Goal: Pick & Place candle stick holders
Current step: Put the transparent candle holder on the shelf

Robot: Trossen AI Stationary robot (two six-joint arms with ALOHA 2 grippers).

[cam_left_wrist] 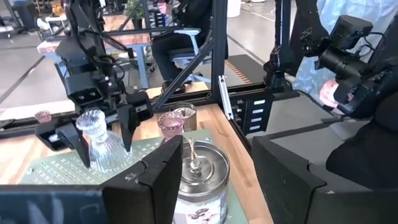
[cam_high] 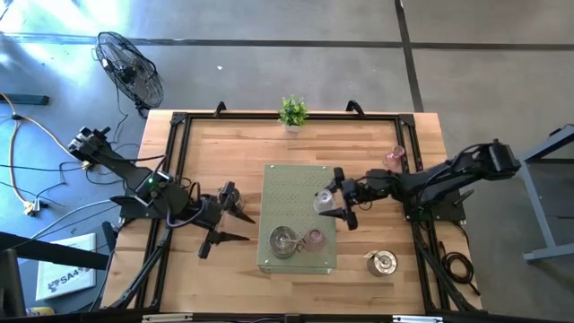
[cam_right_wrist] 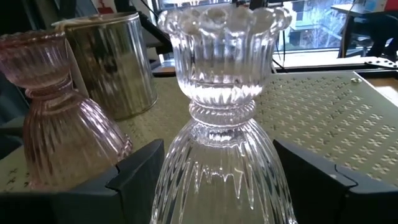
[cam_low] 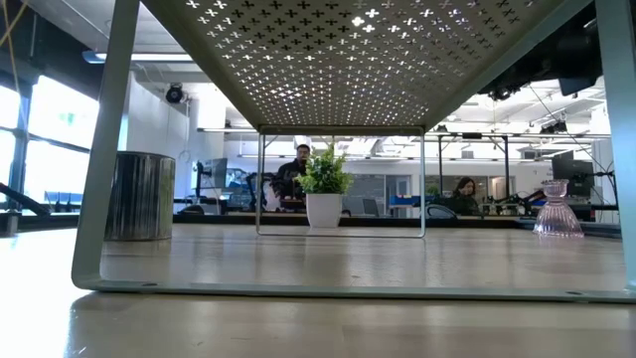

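Observation:
A green perforated stand (cam_high: 299, 190) sits mid-table. On its near part stand a silver holder (cam_high: 285, 242) and a pink glass holder (cam_high: 314, 238). My right gripper (cam_high: 334, 205) is over the stand's right side, shut on a clear ribbed glass holder (cam_right_wrist: 219, 93). My left gripper (cam_high: 247, 228) is open just left of the stand, level, pointing at the silver holder (cam_left_wrist: 200, 177), which stands ahead of its fingers. Another pink holder (cam_high: 395, 160) stands on its base at the table's far right, and a second silver one (cam_high: 383, 262) at the near right. My right gripper pinches the clear holder's flared lower body (cam_right_wrist: 186, 180), just under its narrow waist, between its two fingers (cam_right_wrist: 134, 177). The fingers come nearly level from the table's right. The holder stands upright. I cannot tell whether its base, hidden in these views, rests on the stand.
A small potted plant (cam_high: 292, 112) stands at the table's far edge. In the low view a silver tin (cam_low: 139, 196) stands on the table left of the stand's legs. Black frame rails (cam_high: 179, 161) run along the table's sides. People sit in the room beyond.

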